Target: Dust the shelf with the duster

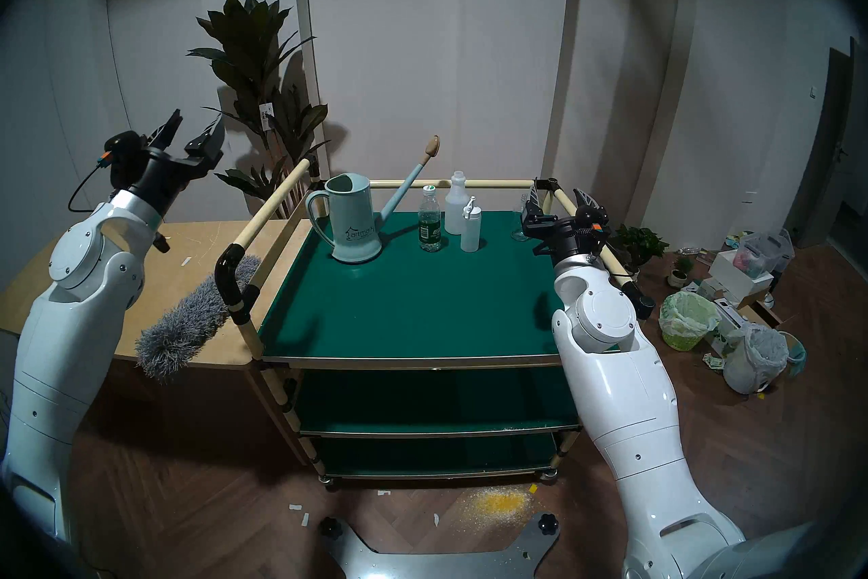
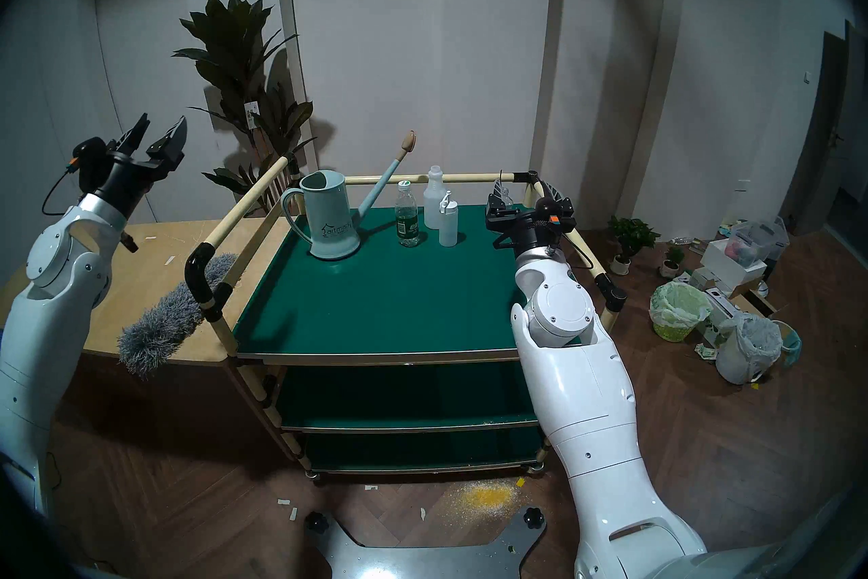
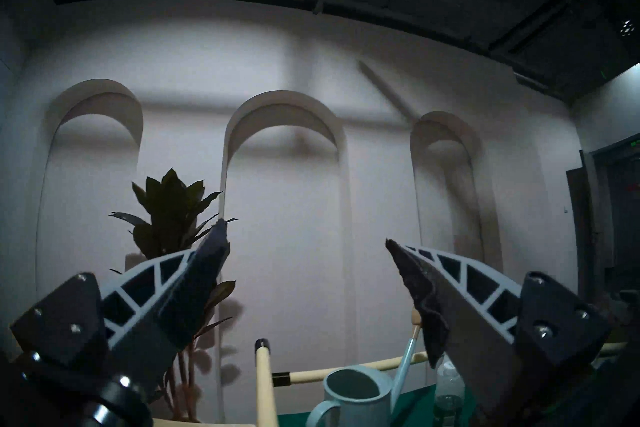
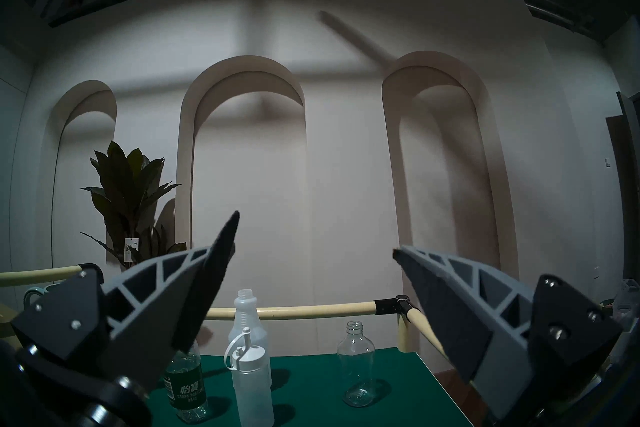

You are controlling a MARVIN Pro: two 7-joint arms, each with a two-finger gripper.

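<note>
1. Duster (image 1: 188, 319) first: the shaggy grey brush lies on the tan wooden counter (image 1: 141, 254), its far end tucked behind the black corner joint of the cart's left rail (image 1: 272, 207), its near end poking over the counter's front edge. Nobody has hold of it.
2. Left gripper (image 1: 196, 130): fingers spread wide with only air between them, tips aimed up and forward at the white arched wall, high above the counter and well apart from the duster.
3. Behind those fingers the black wrist tilts upward, the white forearm rising steeply from the view's lower left with the elbow bent.
4. Right gripper (image 1: 559, 196): fingers parted as well, holding nothing, tips angled slightly upward at the far right corner of the shelf (image 1: 404, 296), one finger on either side of the right rail.
5. Its forearm climbs from the lower right, crossing the shelf's right edge.
6. On the green shelf's far side: a pale blue watering can (image 1: 350, 225), a water bottle (image 1: 430, 220), two white bottles (image 1: 462, 216) and a clear glass bottle (image 4: 356, 371).
</note>
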